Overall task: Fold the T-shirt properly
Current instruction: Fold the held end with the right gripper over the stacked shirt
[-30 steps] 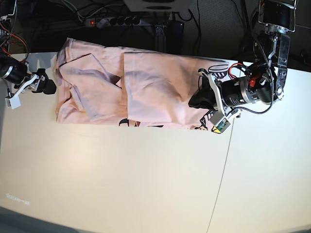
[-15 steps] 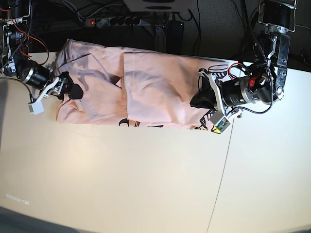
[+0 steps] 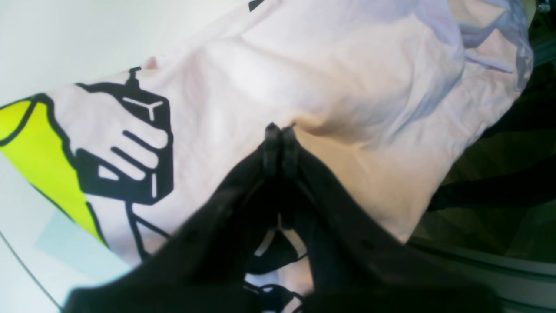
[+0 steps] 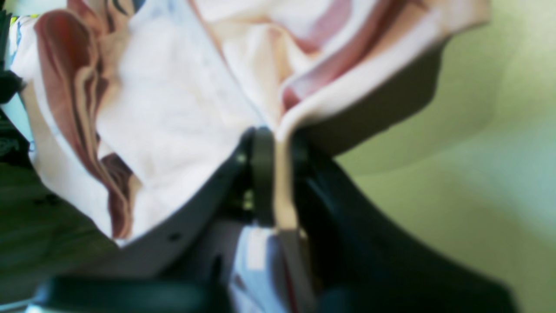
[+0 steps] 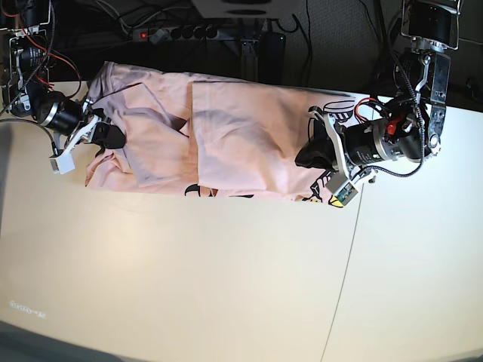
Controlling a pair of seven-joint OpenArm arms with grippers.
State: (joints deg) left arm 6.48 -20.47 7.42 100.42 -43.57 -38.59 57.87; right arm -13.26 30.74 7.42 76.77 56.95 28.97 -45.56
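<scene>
Right end effector (image 4: 278, 143) closed — T-shirt (image 5: 241, 128) edge blurred.

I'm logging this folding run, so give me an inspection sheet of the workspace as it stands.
Surface: pale table, a seam running down its right part.
Job's things: pink T-shirt lying partly folded along the far edge, a flap laid over its middle, printed side showing at the near edge.
Clutter: nothing seen.
Grippers: left gripper shut, over plain pink cloth towards one end of the shirt; right gripper shut on a fold of the shirt's other end.
Cables: wires on the left arm; more behind the table.
Surroundings: power strip and dark frame beyond the table.
</scene>
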